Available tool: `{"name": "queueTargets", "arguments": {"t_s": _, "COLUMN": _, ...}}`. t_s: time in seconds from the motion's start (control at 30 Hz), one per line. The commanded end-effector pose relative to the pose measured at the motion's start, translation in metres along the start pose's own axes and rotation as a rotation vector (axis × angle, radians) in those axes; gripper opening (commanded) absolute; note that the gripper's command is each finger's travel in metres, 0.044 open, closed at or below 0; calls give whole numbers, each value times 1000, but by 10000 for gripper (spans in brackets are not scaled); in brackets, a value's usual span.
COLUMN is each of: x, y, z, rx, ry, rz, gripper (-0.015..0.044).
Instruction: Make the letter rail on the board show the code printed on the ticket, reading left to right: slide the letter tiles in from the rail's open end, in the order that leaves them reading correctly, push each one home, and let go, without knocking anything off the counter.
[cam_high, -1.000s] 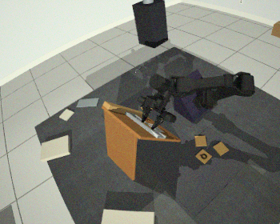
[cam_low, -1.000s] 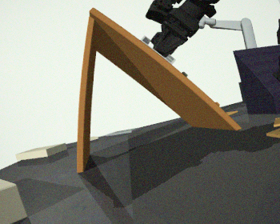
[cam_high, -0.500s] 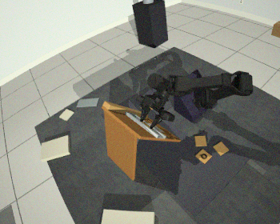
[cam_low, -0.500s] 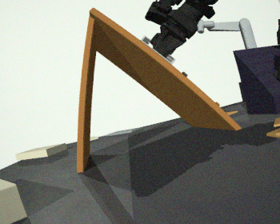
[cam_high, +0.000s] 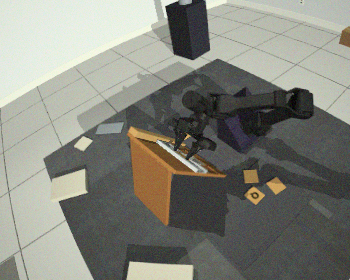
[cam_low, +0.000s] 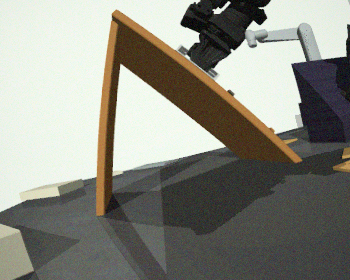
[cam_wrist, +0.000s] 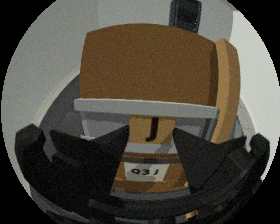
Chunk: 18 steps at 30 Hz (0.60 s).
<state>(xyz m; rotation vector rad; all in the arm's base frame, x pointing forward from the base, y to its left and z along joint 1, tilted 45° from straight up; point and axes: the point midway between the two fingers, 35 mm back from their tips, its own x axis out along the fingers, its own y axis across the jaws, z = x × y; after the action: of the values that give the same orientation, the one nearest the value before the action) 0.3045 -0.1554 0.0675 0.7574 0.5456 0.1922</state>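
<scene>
The ticket (cam_wrist: 134, 177) on the tilted board (cam_high: 150, 175) (cam_low: 165, 85) (cam_wrist: 145, 60) reads "Q3J" in the wrist view. The pale letter rail (cam_high: 165, 146) (cam_wrist: 100, 105) runs across the board. A wooden tile marked J (cam_wrist: 151, 135) stands upright-reading in the rail, right of its middle in the wrist view, with bare rail on both sides. My gripper (cam_high: 183, 154) (cam_low: 204, 70) (cam_wrist: 151, 130) is shut on the J tile. Its fingertips are at the tile's left and right edges. A tile with a ring-shaped letter (cam_high: 254, 195) lies on the mat.
Two tiles with no readable marks (cam_high: 251, 176) (cam_high: 276, 185) lie near the ringed one. Cream blocks (cam_high: 70, 185) (cam_high: 160, 271) and a flat blue-grey piece (cam_high: 110, 128) lie around the board. A dark pedestal (cam_high: 189, 30) stands at the back. The arm reaches over the board's lower side.
</scene>
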Motion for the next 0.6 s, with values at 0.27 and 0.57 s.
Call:
{"name": "queueTargets", "arguments": {"t_s": 0.27, "x": 1, "y": -8, "z": -1, "rx": 4, "ry": 4, "rz": 3, "gripper": 0}}
{"name": "queueTargets", "arguments": {"t_s": 0.57, "x": 1, "y": -13, "z": -2, "rx": 4, "ry": 4, "rz": 3, "gripper": 0}}
